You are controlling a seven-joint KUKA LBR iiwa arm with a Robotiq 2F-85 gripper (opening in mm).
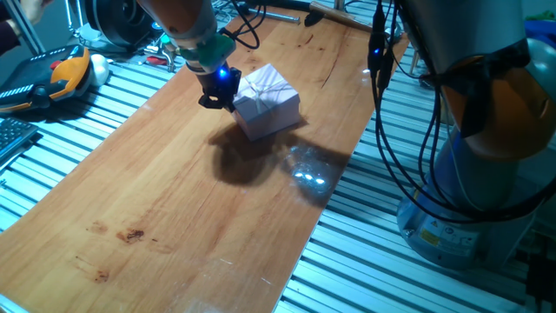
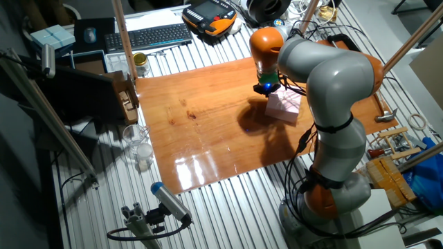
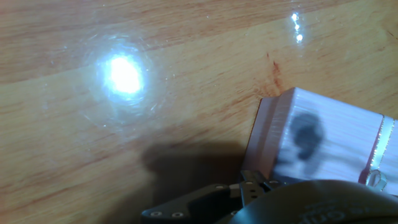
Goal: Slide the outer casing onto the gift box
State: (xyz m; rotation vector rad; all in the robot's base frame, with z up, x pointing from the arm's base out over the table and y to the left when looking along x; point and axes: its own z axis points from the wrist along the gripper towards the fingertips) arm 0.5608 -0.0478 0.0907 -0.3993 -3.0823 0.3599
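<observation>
item: outer casing (image 1: 268, 102), ribbon-crossed pink cover on wooden board (image 1: 174, 209), gripper (image 1: 217, 97) touching its 9 o'clock edge, claw shut on nothing.

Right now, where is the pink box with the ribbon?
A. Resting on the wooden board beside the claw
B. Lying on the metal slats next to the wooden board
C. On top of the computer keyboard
A. The claw is shut on nothing beside the outer casing, which rests on the wooden board, with its shadow dark on the wood.
</observation>
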